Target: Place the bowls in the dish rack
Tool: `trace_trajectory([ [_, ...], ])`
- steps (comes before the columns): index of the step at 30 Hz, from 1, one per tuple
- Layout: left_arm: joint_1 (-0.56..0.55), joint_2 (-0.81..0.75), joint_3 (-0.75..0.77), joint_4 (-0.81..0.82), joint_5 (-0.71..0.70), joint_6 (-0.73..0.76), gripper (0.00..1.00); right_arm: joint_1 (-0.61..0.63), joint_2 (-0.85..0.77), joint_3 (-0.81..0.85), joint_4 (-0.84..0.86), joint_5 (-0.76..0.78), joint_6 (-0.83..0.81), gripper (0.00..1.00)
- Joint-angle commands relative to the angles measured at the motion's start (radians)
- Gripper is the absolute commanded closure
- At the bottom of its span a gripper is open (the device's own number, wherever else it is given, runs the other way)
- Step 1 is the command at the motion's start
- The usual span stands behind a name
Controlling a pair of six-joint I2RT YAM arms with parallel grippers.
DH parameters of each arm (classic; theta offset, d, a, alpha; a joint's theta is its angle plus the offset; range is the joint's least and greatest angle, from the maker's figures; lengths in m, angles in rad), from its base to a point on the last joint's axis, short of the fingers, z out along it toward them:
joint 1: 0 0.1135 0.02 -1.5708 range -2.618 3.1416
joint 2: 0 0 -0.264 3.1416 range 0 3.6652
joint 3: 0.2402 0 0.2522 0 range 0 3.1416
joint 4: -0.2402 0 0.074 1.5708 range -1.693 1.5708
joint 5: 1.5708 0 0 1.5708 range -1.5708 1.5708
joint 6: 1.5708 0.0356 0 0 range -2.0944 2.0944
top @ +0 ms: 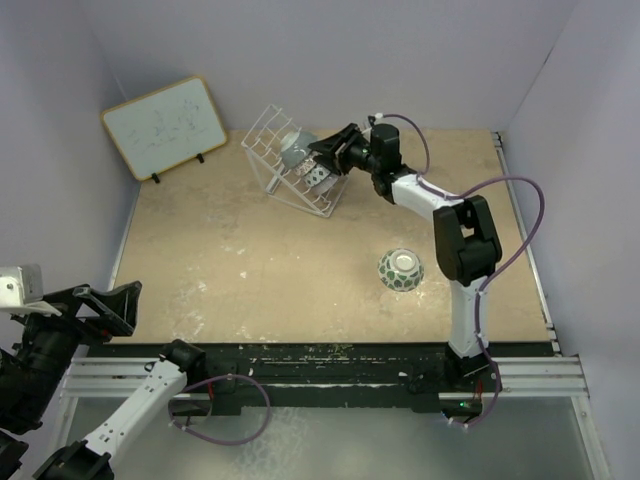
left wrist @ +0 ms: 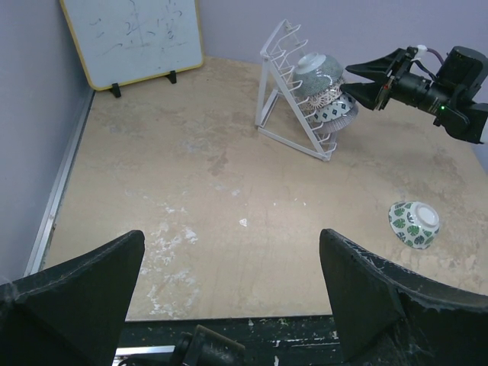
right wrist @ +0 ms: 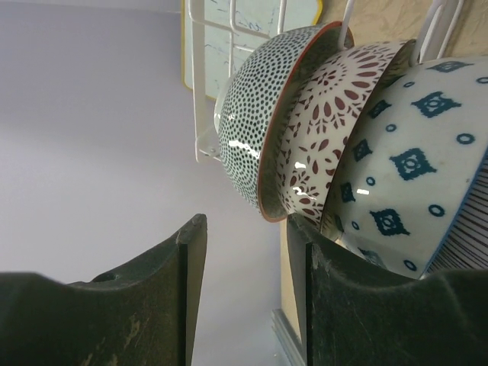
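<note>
Four bowls stand on edge in the dish rack (top: pixel 262 128) at the far side of the tabletop (top: pixel 250 270). They are a dotted bowl (right wrist: pixel 248 114), a maroon-flowered bowl (right wrist: pixel 320 130), a blue-patterned bowl (right wrist: pixel 412 168) and, at the edge of the wrist view, a striped bowl (right wrist: pixel 467 255). The green-and-white bowl (top: pixel 400 268) sits alone on the tabletop, well apart from the rack and near the right arm's elbow. It looks mouth-down to me, though I can't be sure.

I read the step as getting clear of the rack and going for that last bowl. I'd draw the right gripper (left wrist: pixel 348 80) straight back along its own axis with no sideways swing. Its fingers (right wrist: pixel 152 305) sit close under the nested rims, and a nudge could tip the row or catch a wire. Once clear, I'd lift, come over the green-and-white bowl from above and spread the jaws wider before taking it across the wall.

The right gripper's jaws are about half apart with nothing between them. I can't tell whether one finger brushes the blue-patterned bowl. The left gripper (left wrist: pixel 229 252) is spread wide and empty, high at the near left corner, well away from everything.
</note>
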Motion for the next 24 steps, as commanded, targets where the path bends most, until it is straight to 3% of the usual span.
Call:
trace_trajectory([
  [1,-0.009,-0.003,0.008,0.016,-0.004,-0.013,0.01,-0.007,-0.064,-0.019,0.016,0.008,-0.033,0.51],
  [9,-0.009,0.000,0.006,0.015,-0.010,-0.014,0.01,-0.008,-0.164,-0.082,0.019,-0.015,-0.083,0.51],
  [13,-0.010,0.008,0.004,0.023,-0.002,-0.013,0.01,-0.008,-0.256,-0.103,-0.146,0.000,-0.227,0.50],
  [18,-0.011,0.015,-0.009,0.045,0.017,-0.013,0.01,-0.008,-0.398,-0.160,-0.450,0.124,-0.473,0.44],
  [24,-0.012,0.003,-0.038,0.071,0.029,-0.011,0.01,-0.010,-0.607,-0.302,-0.678,0.301,-0.582,0.24],
])
